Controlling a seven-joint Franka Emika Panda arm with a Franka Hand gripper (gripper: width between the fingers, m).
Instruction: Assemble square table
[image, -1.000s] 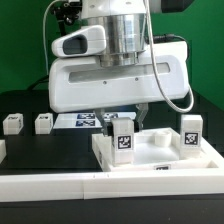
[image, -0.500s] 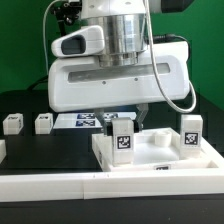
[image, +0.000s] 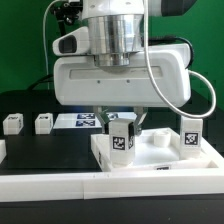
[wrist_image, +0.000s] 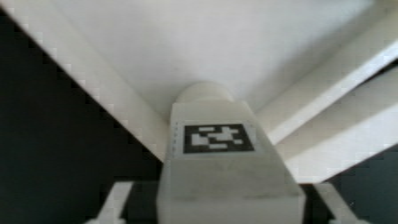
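Tool (image: 122, 120) partly closed, jaws clasping an upright leg (image: 122, 143) at a corner of the square top (image: 160, 158). The top lies on the desk (image: 40, 150) just beside the white rails (image: 100, 185), apparently so it cannot slide while the leg is seated. A second leg (image: 190, 133) stands at the next corner.

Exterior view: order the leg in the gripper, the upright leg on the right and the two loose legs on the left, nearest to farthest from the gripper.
1. Nearest: the gripped leg, between the fingers of the gripper.
2. Next: the upright leg, exterior view's right, and the inner loose leg, left; too close to call.
3. Farthest: the outer loose leg, far left.
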